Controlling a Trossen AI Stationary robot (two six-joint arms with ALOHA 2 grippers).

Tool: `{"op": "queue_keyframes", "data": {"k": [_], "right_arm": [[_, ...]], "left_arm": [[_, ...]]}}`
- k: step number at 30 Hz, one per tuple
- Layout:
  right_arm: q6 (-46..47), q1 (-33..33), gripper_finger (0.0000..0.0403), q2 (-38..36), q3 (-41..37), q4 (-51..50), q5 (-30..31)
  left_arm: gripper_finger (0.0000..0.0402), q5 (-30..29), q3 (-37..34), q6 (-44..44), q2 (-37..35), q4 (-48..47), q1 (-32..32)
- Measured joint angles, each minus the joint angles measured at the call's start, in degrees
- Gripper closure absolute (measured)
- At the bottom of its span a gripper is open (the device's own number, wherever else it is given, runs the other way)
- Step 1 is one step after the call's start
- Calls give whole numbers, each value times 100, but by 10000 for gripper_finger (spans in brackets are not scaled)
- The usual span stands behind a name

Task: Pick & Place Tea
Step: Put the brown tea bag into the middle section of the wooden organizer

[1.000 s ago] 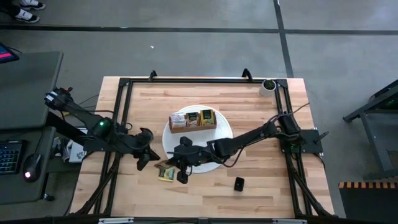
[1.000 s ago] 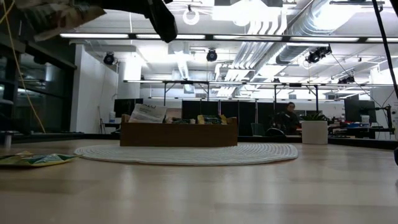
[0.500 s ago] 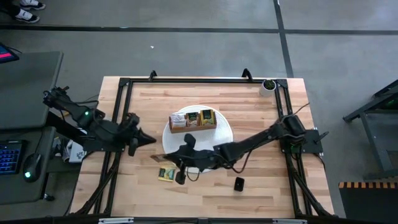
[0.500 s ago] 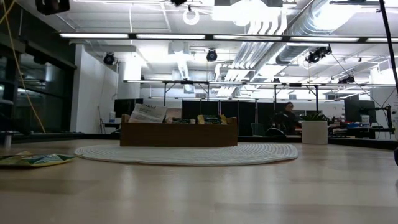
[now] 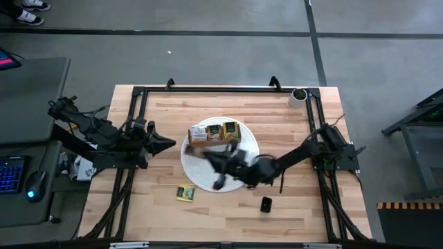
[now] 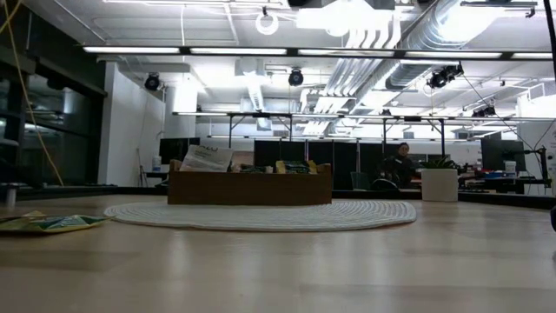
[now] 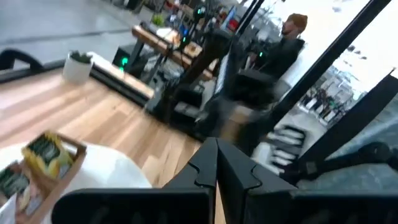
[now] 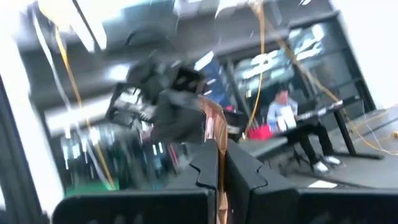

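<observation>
A: Where's the tea?
B: One packet (image 8: 213, 134) sits pinched in the right gripper (image 5: 205, 154), above the mat (image 5: 201, 173). Others fill the box (image 5: 214, 133); one (image 5: 184, 194) lies on the table (image 5: 291, 124).
A: Left gripper (image 5: 168, 142)?
B: Closed, empty, left of the mat.

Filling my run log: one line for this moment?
left gripper: shut, empty | right gripper: shut on brown tea packet | one packet on table

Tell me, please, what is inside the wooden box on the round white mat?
The wooden box holds tea packets: a white one at one end, green and yellow ones beside it. Anything underneath them is covered, and the count cannot be told.
</observation>
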Motion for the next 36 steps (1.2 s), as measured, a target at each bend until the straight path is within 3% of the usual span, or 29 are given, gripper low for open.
{"op": "queue_keyframes", "data": {"k": [3, 6, 10, 16, 23, 30, 36], "right_arm": [[-153, 62, 400, 10, -928, 1866, 79], [-246, 140, 400, -140, -1316, 1933, 309], [-539, 78, 400, -143, -1082, 1935, -5], [-864, -77, 400, -185, -882, 1942, -246], [-877, -60, 400, -199, -882, 1950, -251], [-759, -62, 400, -199, -882, 1948, -249], [-643, -63, 400, -199, -882, 1948, -333]], "left_arm": [[401, -103, 0, 239, 21, 233, 2], [401, -332, 2, 587, 210, 578, 2], [401, -896, -7, 1085, 696, 1331, 4], [390, -1049, -4, 1339, 1352, 2108, 158], [327, -1032, -7, 1351, 1412, 2352, 157], [246, -644, -7, 1310, 1412, 2400, 153], [219, -312, -7, 1297, 1441, 2371, 153]]}}
